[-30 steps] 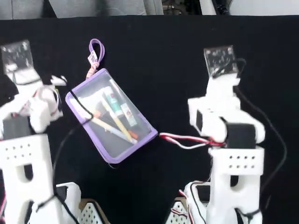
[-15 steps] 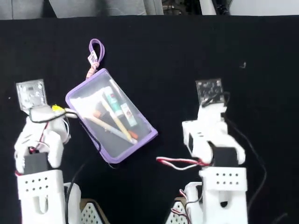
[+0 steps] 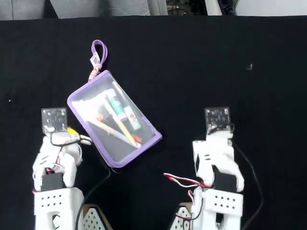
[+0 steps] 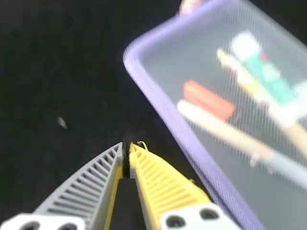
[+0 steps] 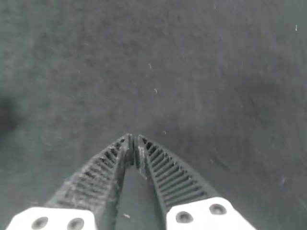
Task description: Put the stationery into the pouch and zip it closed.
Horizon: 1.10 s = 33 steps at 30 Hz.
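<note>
On the black cloth tabletop, the clear purple-trimmed zip pouch lies left of centre with the coloured pens inside. I can't tell whether its zip is fully home, so the contents might slip out. My left end effector, closed and empty, sits beside the pouch's edge and could nudge it. The right end effector is also closed and empty.

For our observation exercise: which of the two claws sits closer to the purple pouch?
The left claw, the part-yellow one: the pouch's purple edge lies just beside its tip. The right claw, all black, points at black table, away from the pouch.
</note>
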{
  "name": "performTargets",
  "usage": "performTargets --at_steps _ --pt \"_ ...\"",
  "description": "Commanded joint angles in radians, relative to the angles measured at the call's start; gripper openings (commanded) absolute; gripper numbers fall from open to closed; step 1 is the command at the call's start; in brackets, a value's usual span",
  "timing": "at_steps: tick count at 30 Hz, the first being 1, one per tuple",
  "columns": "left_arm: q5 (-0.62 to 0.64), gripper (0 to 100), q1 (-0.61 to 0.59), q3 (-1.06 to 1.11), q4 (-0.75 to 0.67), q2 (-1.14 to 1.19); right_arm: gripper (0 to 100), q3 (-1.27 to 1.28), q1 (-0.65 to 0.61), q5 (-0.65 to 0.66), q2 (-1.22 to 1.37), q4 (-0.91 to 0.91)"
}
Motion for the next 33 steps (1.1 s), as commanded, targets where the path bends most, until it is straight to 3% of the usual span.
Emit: performTargets --at_steps 1,7,13,18,33 --pt "0.014 3 0.004 0.047 0.020 -0.153 1.2 0.062 0.072 0.008 -0.200 0.029" --pt "0.008 3 0.073 0.039 0.365 -0.298 1.2 0.054 0.078 0.009 -0.358 0.290" --pt "0.009 3 0.133 0.039 0.410 -0.270 1.2 0.056 0.078 0.009 -0.325 0.315" --pt "0.009 3 0.136 0.039 0.588 -0.278 1.2 0.056 0.080 0.009 -0.331 0.379" --pt "0.009 3 0.130 0.039 0.598 -0.278 1.2 0.056 0.080 0.009 -0.332 0.379"
